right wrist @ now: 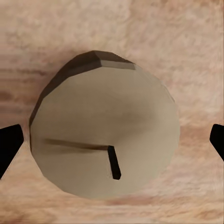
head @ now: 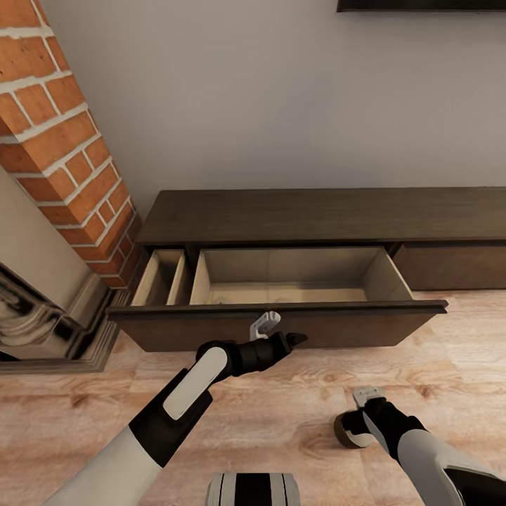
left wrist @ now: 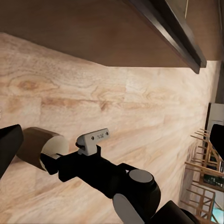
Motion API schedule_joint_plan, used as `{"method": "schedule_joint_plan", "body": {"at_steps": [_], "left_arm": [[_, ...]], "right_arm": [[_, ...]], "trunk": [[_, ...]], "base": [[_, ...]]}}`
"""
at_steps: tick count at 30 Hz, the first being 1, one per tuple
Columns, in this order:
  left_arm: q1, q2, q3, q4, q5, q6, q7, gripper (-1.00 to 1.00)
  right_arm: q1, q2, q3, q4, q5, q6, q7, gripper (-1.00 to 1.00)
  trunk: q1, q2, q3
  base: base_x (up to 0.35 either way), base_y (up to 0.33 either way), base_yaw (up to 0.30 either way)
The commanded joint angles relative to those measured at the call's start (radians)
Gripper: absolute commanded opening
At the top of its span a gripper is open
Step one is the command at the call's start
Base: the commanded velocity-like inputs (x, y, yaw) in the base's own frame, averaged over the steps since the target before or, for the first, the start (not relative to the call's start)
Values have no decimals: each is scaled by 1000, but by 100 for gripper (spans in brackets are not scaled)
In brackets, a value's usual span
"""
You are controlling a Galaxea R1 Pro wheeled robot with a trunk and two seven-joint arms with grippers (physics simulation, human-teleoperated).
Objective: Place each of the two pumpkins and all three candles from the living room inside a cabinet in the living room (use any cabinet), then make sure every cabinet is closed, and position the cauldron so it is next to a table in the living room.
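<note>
A stubby greyish candle [right wrist: 105, 140] with a short dark wick stands upright on the wooden floor, also seen as the candle [head: 344, 430] and the candle [left wrist: 39, 149]. My right gripper [right wrist: 112, 140] points straight down over it, open, with one black fingertip on each side and apart from the wax. The long dark-brown cabinet [head: 316, 214] stands against the wall with one wide drawer [head: 281, 327] pulled out; pale round tops show inside, near its front edge. My left gripper [head: 292, 341] hovers open just in front of that drawer front, holding nothing. Pumpkins, cauldron and table are out of view.
A red brick fireplace column [head: 63, 154] and its shiny surround [head: 35, 309] stand to the left of the cabinet. A narrow side compartment [head: 161, 277] is open too. A shut drawer front [head: 457, 267] lies to the right. Wooden furniture [left wrist: 205, 163] shows far off.
</note>
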Motion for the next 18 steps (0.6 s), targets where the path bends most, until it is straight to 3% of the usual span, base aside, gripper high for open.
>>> {"method": "schedule_joint_plan", "body": {"at_steps": [1,11,18], "left_arm": [[0,0,0,0,0,0,0,100],[0,-1,0,-3,0,1,0,100],[0,-1,0,-5,0,1,0,100]], "right_arm": [[0,-2,0,0,0,0,4,100],[0,-10,-1,-2,0,-3,11,100],[0,-9,1,-1,-1,-64,12,100]], "trunk": [[0,0,0],[1,-1,-12],[1,-1,-12]], "base": [[0,0,0],[0,0,0],[0,0,0]]}}
